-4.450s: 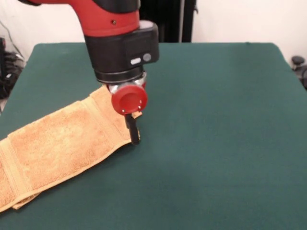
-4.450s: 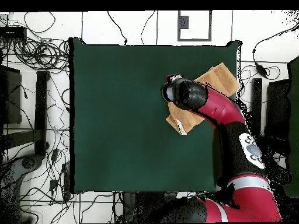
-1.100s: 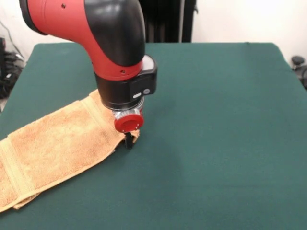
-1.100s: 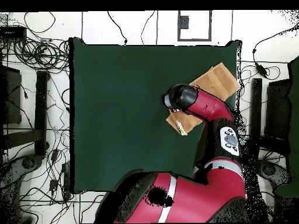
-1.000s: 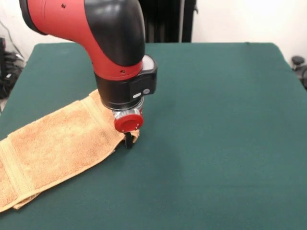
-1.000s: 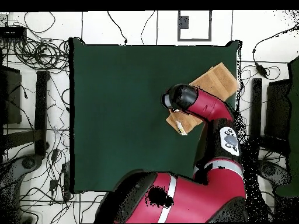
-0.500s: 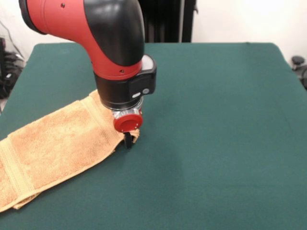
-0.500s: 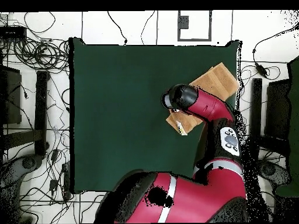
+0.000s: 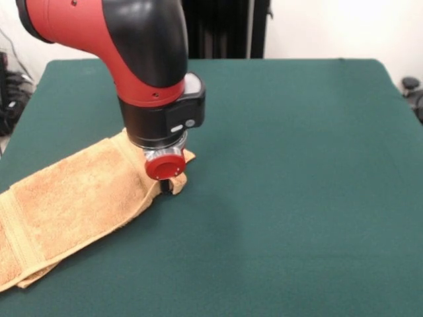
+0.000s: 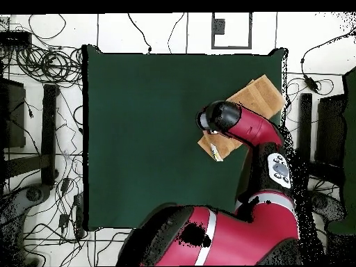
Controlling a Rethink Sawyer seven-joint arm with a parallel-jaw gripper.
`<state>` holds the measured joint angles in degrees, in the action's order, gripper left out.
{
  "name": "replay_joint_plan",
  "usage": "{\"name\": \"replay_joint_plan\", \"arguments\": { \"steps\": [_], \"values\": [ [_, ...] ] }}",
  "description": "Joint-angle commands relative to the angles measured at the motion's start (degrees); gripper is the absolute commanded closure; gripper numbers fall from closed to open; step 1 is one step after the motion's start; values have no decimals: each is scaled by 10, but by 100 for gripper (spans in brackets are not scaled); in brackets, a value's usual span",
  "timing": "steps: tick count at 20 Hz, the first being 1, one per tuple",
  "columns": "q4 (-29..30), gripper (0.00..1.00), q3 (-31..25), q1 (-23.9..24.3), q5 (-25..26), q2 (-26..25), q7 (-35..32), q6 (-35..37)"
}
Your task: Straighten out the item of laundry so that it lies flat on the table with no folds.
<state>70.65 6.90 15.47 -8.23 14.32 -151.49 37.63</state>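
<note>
The orange-tan towel lies folded into a long strip on the dark green table, running from the near left edge up toward the middle. A woven band shows near its left end. My gripper points straight down at the strip's right end, with its dark fingers closed on the towel's corner. A small flap of cloth sticks up beside the red wrist disc. In the overhead view the towel sits at the table's right side, partly hidden by the arm, and the gripper is hidden under the wrist.
The towel's left end reaches the table's left edge in the front view. A dark stand is behind the table's far edge. Cables and equipment lie on the floor around the table in the overhead view.
The arm has shifted a little to the left and toward the far side. The towel's right corner has moved with the gripper and bunched slightly.
</note>
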Motion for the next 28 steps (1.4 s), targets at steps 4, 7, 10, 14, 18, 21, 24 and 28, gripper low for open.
{"name": "replay_joint_plan", "arguments": {
  "steps": [4, 7, 10, 14, 18, 21, 24, 28],
  "values": [
    [41, 100, -29, -11, -7, 7, -39, 33],
    [65, 100, -63, 23, -3, 38, 27, 52],
    [118, 100, -57, 40, 8, 99, 59, 88],
    [164, 100, -36, 49, 33, 156, 84, 135],
    [200, 100, -31, 65, 56, 187, 101, 144],
    [243, 100, -38, 86, 66, 216, 119, 147],
    [286, 100, -51, 103, 72, 235, 118, 136],
    [336, 100, -67, 125, 78, 251, 116, 109]
  ]
}}
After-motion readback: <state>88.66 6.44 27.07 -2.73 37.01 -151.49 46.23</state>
